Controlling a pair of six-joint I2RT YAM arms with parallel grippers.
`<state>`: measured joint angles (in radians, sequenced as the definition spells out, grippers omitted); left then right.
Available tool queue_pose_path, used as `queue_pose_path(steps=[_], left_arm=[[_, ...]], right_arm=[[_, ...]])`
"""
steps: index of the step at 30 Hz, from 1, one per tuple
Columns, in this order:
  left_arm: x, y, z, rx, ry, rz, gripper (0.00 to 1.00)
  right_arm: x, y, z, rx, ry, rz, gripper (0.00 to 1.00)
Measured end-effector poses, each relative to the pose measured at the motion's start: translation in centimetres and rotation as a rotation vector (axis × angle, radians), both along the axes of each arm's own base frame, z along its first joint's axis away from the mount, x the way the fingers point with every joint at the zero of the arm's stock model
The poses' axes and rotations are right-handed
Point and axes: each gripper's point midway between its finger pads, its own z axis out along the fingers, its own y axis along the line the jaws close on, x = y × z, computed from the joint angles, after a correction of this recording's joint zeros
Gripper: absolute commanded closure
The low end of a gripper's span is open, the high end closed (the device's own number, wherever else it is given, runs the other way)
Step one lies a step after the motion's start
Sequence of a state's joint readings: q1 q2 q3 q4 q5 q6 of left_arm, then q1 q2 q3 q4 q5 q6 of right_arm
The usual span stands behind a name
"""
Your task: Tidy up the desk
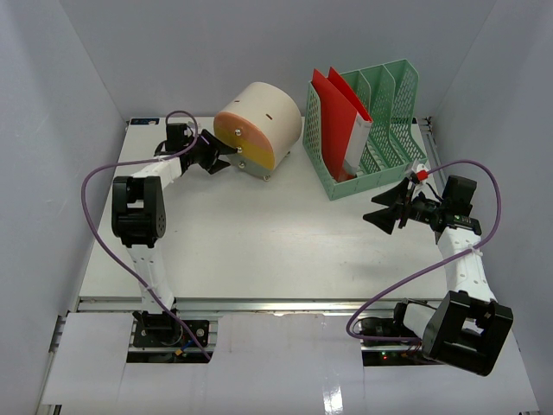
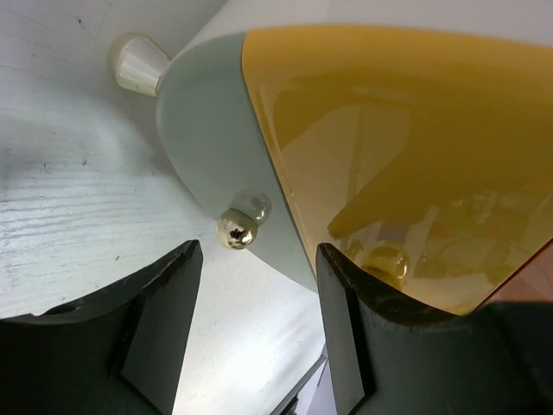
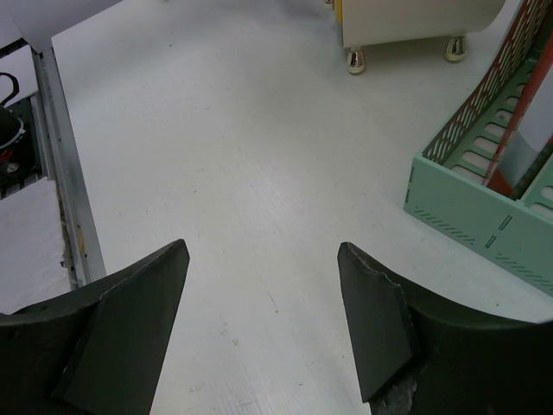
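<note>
Top external view shows the desk (image 1: 259,242) spreading from the rail (image 1: 259,304) at the near edge to the back wall, bearing everything else.

At far left, the left gripper (image 1: 226,154) reaches to the yellow front of the box (image 1: 259,121), which stands at the back of the desk. The left wrist view tells why: its fingers are apart and level with a gold knob (image 2: 235,229), which sits just ahead of the gap and touches neither finger. I judge this a line-up on the knob, to pull or shift the box; nothing is clamped.

Right of the box stands the green rack (image 1: 380,164), with red folders (image 1: 337,117) upright in its leftmost slots, so filing looks partly done.

At far right, the right gripper (image 1: 380,210) hangs above bare desk near the rack, its fingers wide apart and holding nothing; it seems parked clear of the work.

Counted: two arms, two grippers, one box, one rack. Of folders I make out two red ones, plus a pale sheet beside them. Three knobs are plain on the front of the box, one of them on the yellow part. The right wrist view shows two feet (image 3: 355,59) under the box.
</note>
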<state>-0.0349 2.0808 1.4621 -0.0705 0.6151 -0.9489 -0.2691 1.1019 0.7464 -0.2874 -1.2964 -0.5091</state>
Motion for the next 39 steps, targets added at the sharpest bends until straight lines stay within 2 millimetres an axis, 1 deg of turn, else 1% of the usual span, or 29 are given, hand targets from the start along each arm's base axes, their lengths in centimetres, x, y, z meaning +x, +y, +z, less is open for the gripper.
queue_pose_path(steps=[3,5,8,10,14,17,19,24,26,28,32,35,39], left_arm=[[-1.4,0.0,-0.6,0.005,-0.006,-0.009,0.34],[-2.3,0.0,-0.6,0.012,-0.040,-0.016,0.34],[-4.1,-0.1,0.1,0.013,-0.098,-0.037,0.34],[-4.5,-0.2,0.7,0.008,-0.144,-0.053,0.35],[-4.2,-0.7,2.0,-0.016,-0.227,-0.086,0.36],[-3.8,-1.2,2.3,-0.047,-0.271,-0.107,0.36],[-3.4,-1.4,1.7,-0.067,-0.274,-0.120,0.36],[-3.1,-1.9,-0.9,-0.104,-0.232,-0.138,0.37],[-2.9,-2.0,-1.6,-0.114,-0.221,-0.145,0.38],[-2.6,-2.1,-2.0,-0.121,-0.221,-0.148,0.39],[-1.9,-2.2,-1.7,-0.130,-0.239,-0.154,0.44],[-1.1,-2.3,-1.3,-0.134,-0.260,-0.158,0.45],[-0.6,-2.4,-1.9,-0.145,-0.252,-0.158,0.46]], right_arm=[[0.0,0.0,0.0,0.000,0.001,0.000,0.24],[0.0,0.0,0.0,0.000,0.001,0.000,0.24],[0.0,0.0,-0.1,0.000,0.002,0.000,0.24],[0.0,0.0,-0.1,0.000,0.003,0.000,0.24],[0.1,0.0,-0.2,0.001,0.007,0.000,0.24],[0.1,-0.1,-0.3,0.001,0.009,-0.001,0.24],[0.2,-0.1,-0.3,-0.001,0.009,-0.003,0.24],[0.2,-0.1,-0.3,-0.001,0.010,-0.003,0.24],[0.2,-0.1,-0.3,-0.001,0.010,-0.003,0.24],[0.2,-0.1,-0.3,-0.001,0.010,-0.004,0.24],[0.3,-0.2,-0.4,0.000,0.014,-0.008,0.24],[0.4,-0.3,-0.5,0.000,0.020,-0.009,0.24],[0.5,-0.3,-0.7,-0.001,0.024,-0.012,0.24]])
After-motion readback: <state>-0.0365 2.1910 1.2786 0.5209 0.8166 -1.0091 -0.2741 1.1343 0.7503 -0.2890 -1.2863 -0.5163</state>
